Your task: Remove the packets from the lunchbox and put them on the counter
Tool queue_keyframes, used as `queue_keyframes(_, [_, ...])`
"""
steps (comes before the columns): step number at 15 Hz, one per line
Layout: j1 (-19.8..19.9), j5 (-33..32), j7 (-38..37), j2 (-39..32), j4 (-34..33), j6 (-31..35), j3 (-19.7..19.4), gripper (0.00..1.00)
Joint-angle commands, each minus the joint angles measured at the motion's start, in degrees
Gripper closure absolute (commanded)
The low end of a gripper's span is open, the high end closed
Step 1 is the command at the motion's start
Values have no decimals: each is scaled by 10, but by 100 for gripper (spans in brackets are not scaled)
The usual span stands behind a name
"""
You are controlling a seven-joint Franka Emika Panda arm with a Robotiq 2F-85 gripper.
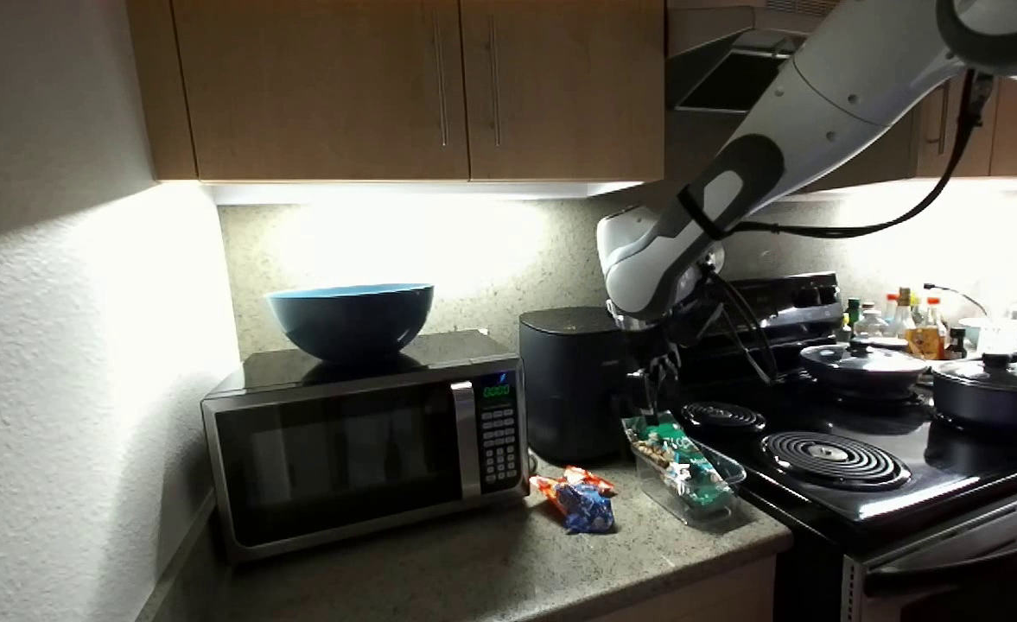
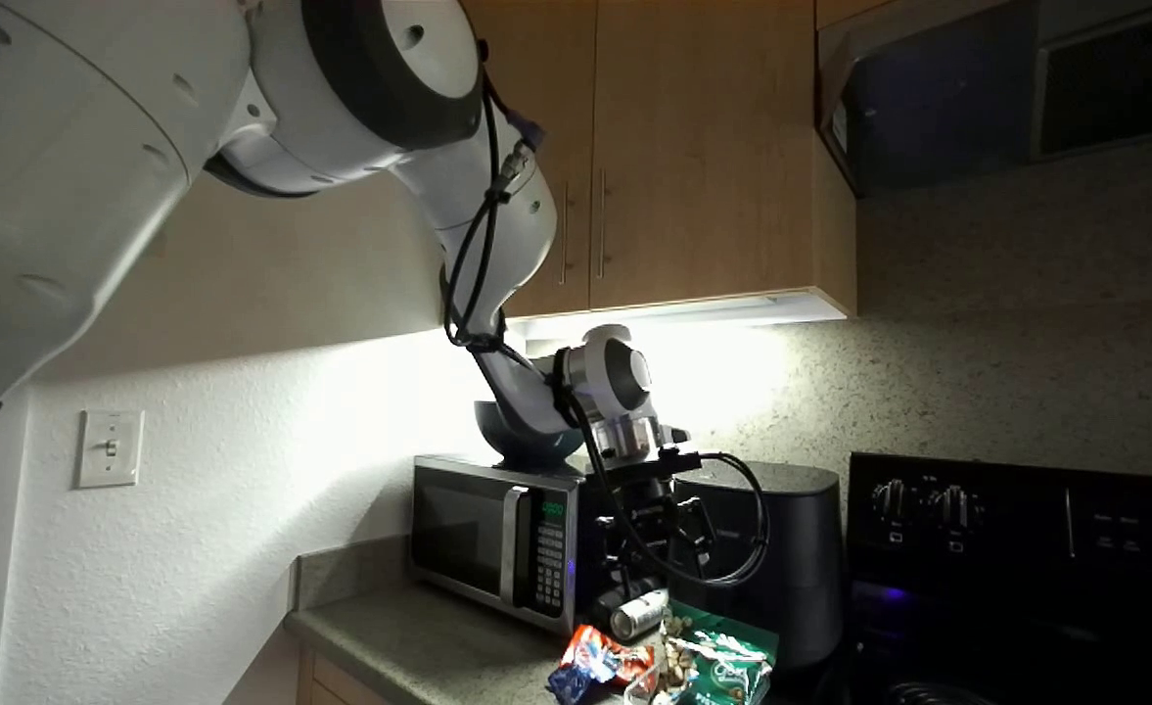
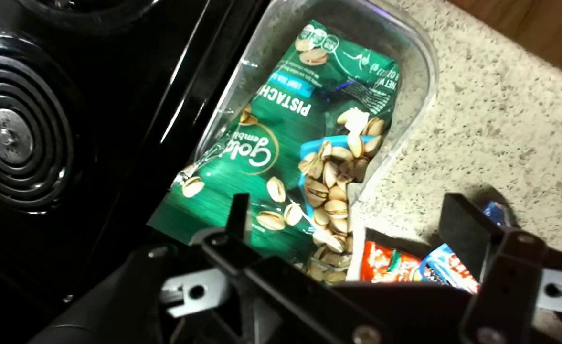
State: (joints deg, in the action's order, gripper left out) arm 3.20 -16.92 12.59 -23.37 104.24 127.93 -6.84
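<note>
Pistachio bag (image 3: 281, 138) lies in the clear tub (image 3: 424, 81), gripper (image 3: 346, 196) spread and empty over the tub's back end; probably light, slick and floppy, nuts (image 3: 336, 209) likely shifting inside, so best pinched across the flat green flap (image 3: 178, 217) at that end.

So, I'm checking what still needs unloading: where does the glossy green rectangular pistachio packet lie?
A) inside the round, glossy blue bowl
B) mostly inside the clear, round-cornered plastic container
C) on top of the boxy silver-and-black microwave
B: in the wrist view, most of the glossy green pistachio packet lies within the rim of the clear, round-cornered plastic container, with one end sticking out past it.
</note>
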Motion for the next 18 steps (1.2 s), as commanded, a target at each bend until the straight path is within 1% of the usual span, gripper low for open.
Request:
queue_keyframes(1, [-6,-31,-67,-5,23,35,-8,0])
queue_keyframes(3, [-6,-44,-79,-25,14,41,-11,0])
queue_keyframes(9, [12,-18,-47,-83,-23,22,-2,0])
queue_keyframes(11, [15,-18,-42,-102,-39,16,-1,2])
queue_keyframes(12, [17,-17,-37,-111,-48,14,-1,7])
queue_keyframes(13, [18,-17,-34,-118,-55,12,-1,9])
queue_keyframes(14, [20,-17,-30,-125,-63,9,0,20])
queue_keyframes(15, [21,-16,-27,-130,-71,5,0,24])
queue_keyframes(17, [25,-13,-17,-138,-85,-3,3,43])
queue_keyframes(18, [27,-11,-13,-139,-90,-9,5,50])
